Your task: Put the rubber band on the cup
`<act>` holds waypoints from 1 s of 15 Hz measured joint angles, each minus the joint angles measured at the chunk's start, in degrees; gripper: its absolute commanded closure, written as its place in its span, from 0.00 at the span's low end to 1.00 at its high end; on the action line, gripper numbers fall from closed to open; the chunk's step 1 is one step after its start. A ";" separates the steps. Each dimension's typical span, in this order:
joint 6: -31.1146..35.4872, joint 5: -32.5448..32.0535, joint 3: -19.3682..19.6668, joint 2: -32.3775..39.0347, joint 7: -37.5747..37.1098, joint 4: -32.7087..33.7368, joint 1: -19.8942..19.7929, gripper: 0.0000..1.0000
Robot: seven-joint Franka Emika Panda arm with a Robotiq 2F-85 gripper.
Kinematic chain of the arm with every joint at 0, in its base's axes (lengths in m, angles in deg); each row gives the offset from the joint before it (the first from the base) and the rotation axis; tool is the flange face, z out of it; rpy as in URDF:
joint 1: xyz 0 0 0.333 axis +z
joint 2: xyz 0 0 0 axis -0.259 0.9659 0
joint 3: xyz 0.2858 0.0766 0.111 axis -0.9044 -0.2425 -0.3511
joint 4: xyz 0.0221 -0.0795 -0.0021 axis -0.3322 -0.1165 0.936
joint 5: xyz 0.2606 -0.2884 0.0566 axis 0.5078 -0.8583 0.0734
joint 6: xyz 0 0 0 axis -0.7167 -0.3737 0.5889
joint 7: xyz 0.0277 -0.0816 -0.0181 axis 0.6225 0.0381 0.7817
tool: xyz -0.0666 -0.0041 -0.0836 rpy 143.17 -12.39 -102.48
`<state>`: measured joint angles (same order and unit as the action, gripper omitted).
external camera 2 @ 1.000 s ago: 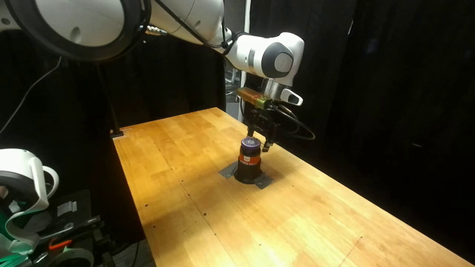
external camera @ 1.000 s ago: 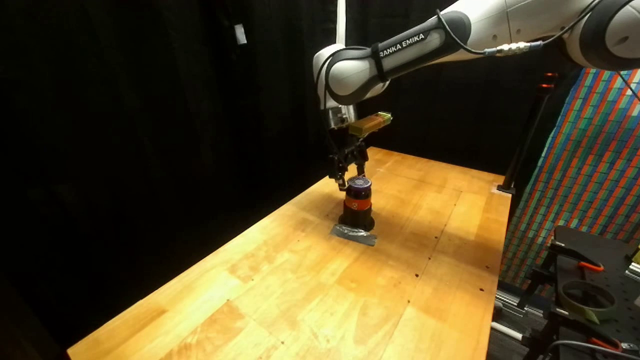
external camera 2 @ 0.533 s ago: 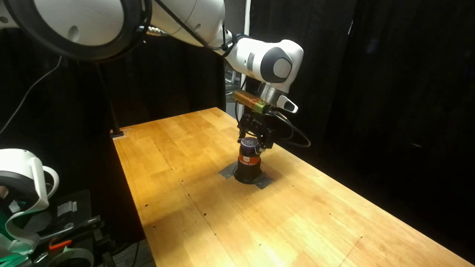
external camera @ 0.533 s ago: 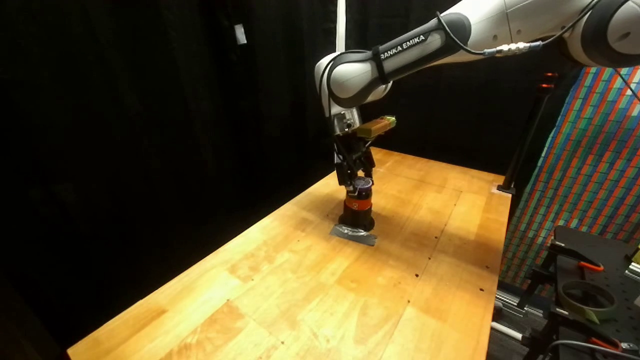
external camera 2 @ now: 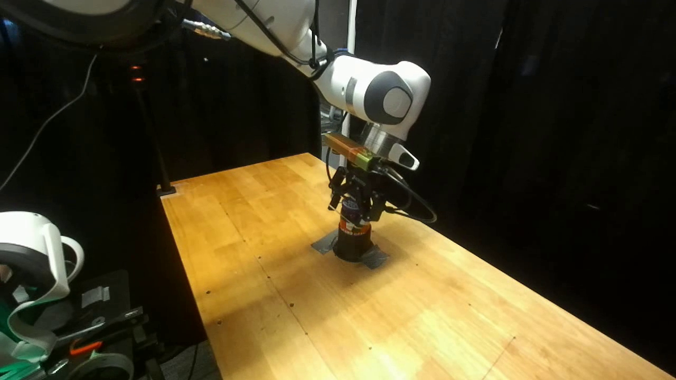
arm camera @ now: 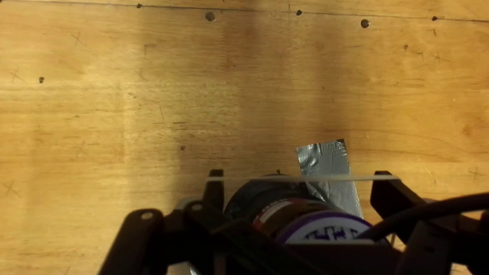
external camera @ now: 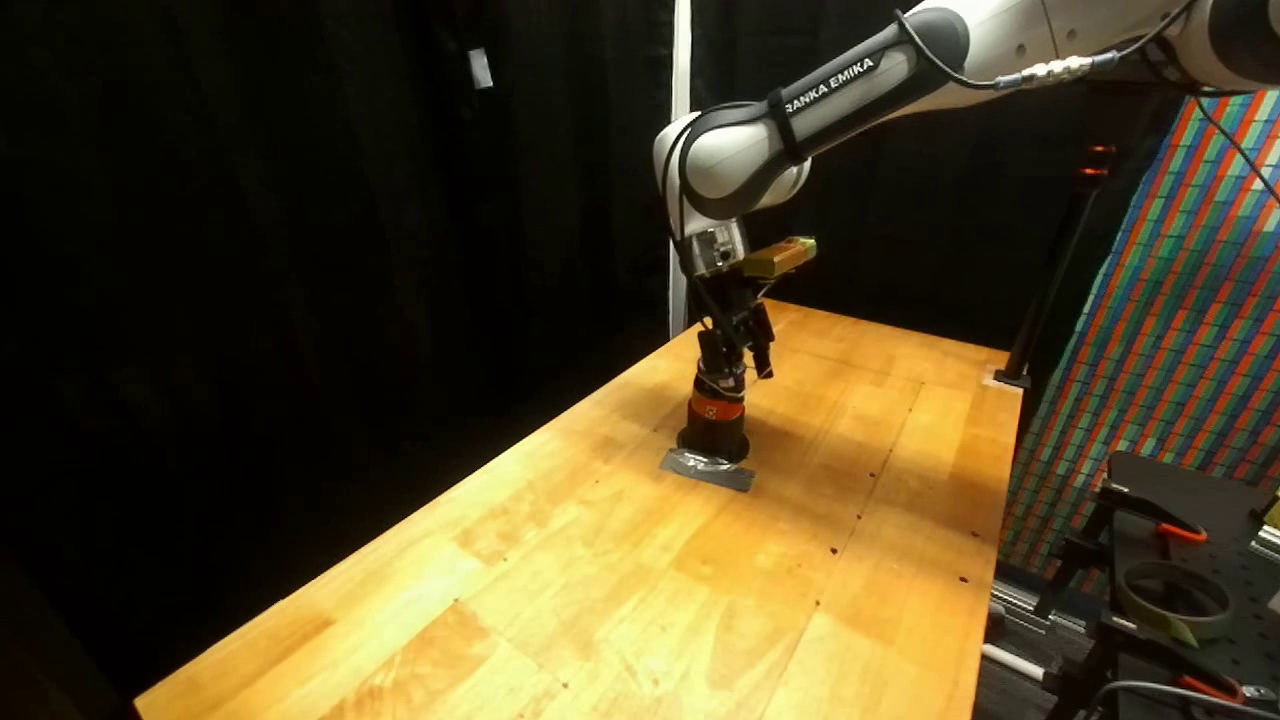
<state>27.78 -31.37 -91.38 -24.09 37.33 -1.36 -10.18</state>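
Note:
The cup (external camera: 717, 409) is a dark upright cylinder with an orange-red band and a purple-rimmed top, standing on the table in both exterior views (external camera 2: 353, 244). In the wrist view its round top (arm camera: 324, 229) is partly hidden by the gripper. My gripper (arm camera: 299, 175) is open, its fingers on either side of the cup's upper part. A pale rubber band (arm camera: 282, 178) is stretched straight across between the two fingertips, in front of the cup in this view. In an exterior view the band shows as a thin line (external camera 2: 338, 212) by the fingers. Contact between band and cup cannot be told.
Grey tape strips (external camera: 706, 470) lie on the wooden table (external camera: 640, 600) at the cup's dark base; one also shows in the wrist view (arm camera: 332, 168). A dark side stand with a tape roll (external camera: 1175, 600) is beyond the table edge. Black curtains hang behind.
My gripper has come down over the cup's top and shifted sideways across it. Its fingers are still wide apart, with the band stretched between them. The cup has not moved.

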 measured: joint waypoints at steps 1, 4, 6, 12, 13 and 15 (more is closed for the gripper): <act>3.45 0.03 0.00 -0.80 0.00 -2.37 -0.14 0.34; 14.06 0.43 -0.29 -4.16 0.18 -10.16 -0.20 0.57; 20.66 0.72 -0.59 -7.46 0.17 -16.10 -0.20 0.71; 39.99 1.01 -0.61 -16.59 0.79 -34.55 -1.44 0.93; 44.10 1.46 -0.62 -17.81 1.37 -37.64 -1.95 0.90; 53.10 3.10 -0.94 -19.99 3.12 -43.56 -3.08 0.88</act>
<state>80.89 -28.27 -92.33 -44.08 40.45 -44.92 -13.25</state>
